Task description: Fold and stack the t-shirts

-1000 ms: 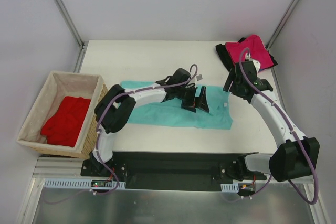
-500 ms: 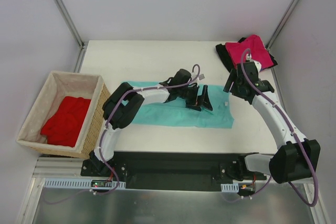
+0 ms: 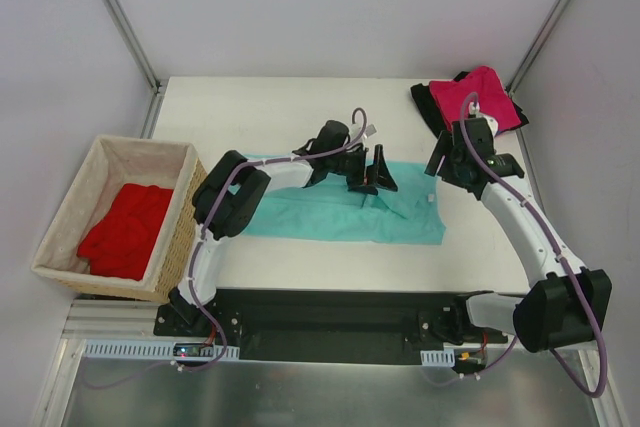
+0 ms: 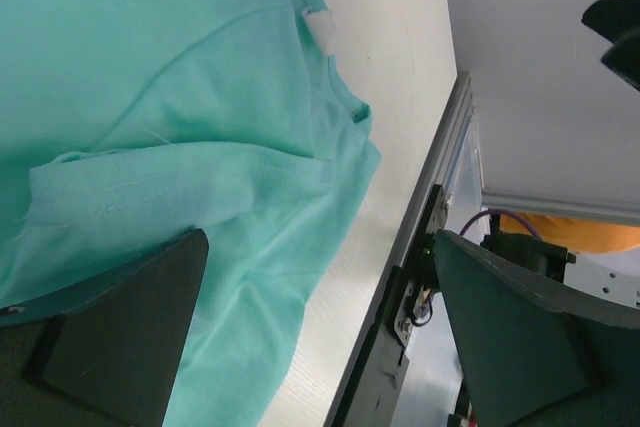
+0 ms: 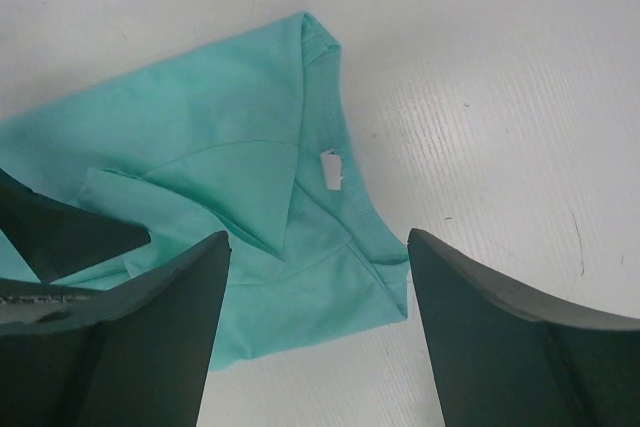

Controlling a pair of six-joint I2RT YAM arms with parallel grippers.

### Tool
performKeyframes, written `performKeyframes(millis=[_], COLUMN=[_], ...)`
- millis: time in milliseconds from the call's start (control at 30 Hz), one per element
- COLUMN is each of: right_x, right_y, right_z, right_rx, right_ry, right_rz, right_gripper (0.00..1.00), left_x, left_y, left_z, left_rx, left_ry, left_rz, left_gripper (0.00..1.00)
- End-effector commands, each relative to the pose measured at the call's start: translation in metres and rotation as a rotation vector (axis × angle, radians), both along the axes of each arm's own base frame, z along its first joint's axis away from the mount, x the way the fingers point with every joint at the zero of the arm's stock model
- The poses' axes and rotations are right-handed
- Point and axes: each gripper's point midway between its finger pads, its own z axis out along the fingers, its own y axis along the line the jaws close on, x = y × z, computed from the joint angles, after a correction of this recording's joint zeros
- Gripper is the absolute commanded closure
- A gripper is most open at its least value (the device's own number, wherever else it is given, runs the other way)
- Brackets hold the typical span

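Folding of the teal-green cloth t-shirt point(image 3: 340, 215) looks to be the step in hand. It lies spread as a long flat band in front of both arms, with a loose flap doubled over near its collar end, where a small white label point(image 5: 331, 169) shows.

The left gripper point(image 3: 372, 175) hangs over the far edge of that shirt, right of its middle, jaws spread wide and holding nothing. The right gripper point(image 3: 440, 162) sits just off the shirt's far right corner, less wide and empty.

Beyond that corner a magenta-pink folded t-shirt point(image 3: 478, 97) rests on a black one point(image 3: 425, 107). Well off the teal shirt's left end, a bright red t-shirt point(image 3: 125, 227) lies crumpled in the tan wicker basket point(image 3: 145, 143).

I'd say the next move calls for both pincers to drop, pinch the collar end and carry it across evenly.
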Motion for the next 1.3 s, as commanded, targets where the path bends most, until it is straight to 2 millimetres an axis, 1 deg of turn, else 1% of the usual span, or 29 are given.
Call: performKeyframes(millis=[0, 133, 267, 367, 467, 500, 567, 600, 667, 700, 767, 800, 867, 900, 1000, 1167, 1267], right_x=[-0.001, -0.002, -0.003, -0.002, -0.002, -0.003, -0.003, -0.003, -0.002, -0.002, -0.002, -0.002, -0.001, 0.0, 0.001, 0.002, 0.002], right_y=[-0.001, -0.002, -0.002, -0.002, -0.001, -0.001, -0.001, -0.001, 0.001, 0.001, 0.002, 0.003, 0.004, 0.005, 0.007, 0.011, 0.009], right_z=[0.007, 0.005, 0.005, 0.005, 0.005, 0.006, 0.006, 0.006, 0.006, 0.006, 0.003, 0.003, -0.002, -0.004, -0.012, -0.015, -0.016], right_rx=[0.006, 0.0, 0.0, 0.004, 0.007, 0.006, 0.007, 0.008, 0.015, 0.017, 0.02, 0.022, 0.027, 0.028, 0.032, 0.036, 0.027], right_ry=[-0.032, -0.028, -0.028, -0.03, -0.03, -0.032, -0.033, -0.035, -0.032, -0.032, -0.024, -0.026, -0.016, -0.014, 0.009, 0.011, 0.013], right_rz=[0.006, 0.01, 0.01, 0.009, 0.014, 0.014, 0.015, 0.014, 0.02, 0.02, 0.021, 0.021, 0.024, 0.025, 0.027, 0.035, 0.032], right_gripper=[0.24, 0.24, 0.24, 0.24, 0.24, 0.24, 0.24, 0.24, 0.24, 0.24, 0.24, 0.24, 0.24, 0.24, 0.24, 0.24, 0.24], left_x=[0.007, 0.005, 0.003, 0.001, -0.001, -0.001, -0.002, -0.003, -0.004, -0.005, -0.006, -0.007, -0.008, -0.008, -0.01, -0.009, -0.01], left_y=[-0.002, -0.004, -0.002, -0.001, 0.001, 0.001, 0.002, 0.003, 0.005, 0.006, 0.008, 0.01, 0.012, 0.013, 0.015, 0.015, 0.013], left_z=[-0.014, -0.026, -0.025, -0.018, -0.007, 0.0, 0.008, 0.015, 0.023, 0.033, 0.039, 0.049, 0.053, 0.061, 0.069, 0.062, 0.057], left_rx=[-0.053, -0.066, -0.079, -0.084, -0.087, -0.092, -0.095, -0.097, -0.098, -0.108, -0.102, -0.108, -0.095, -0.1, -0.096, -0.076, -0.072], left_ry=[0.016, 0.052, 0.049, 0.035, 0.022, 0.014, -0.002, -0.009, -0.025, -0.04, -0.053, -0.07, -0.081, -0.093, -0.112, -0.095, -0.079], left_rz=[-0.009, -0.005, -0.007, -0.01, -0.015, -0.018, -0.018, -0.021, -0.021, -0.022, -0.021, -0.019, -0.019, -0.018, -0.022, -0.022, -0.024], left_gripper=[0.04, 0.04, 0.04, 0.04, 0.04, 0.04, 0.04, 0.04, 0.03, 0.04, 0.04, 0.04, 0.04, 0.04, 0.03, 0.03, 0.03])
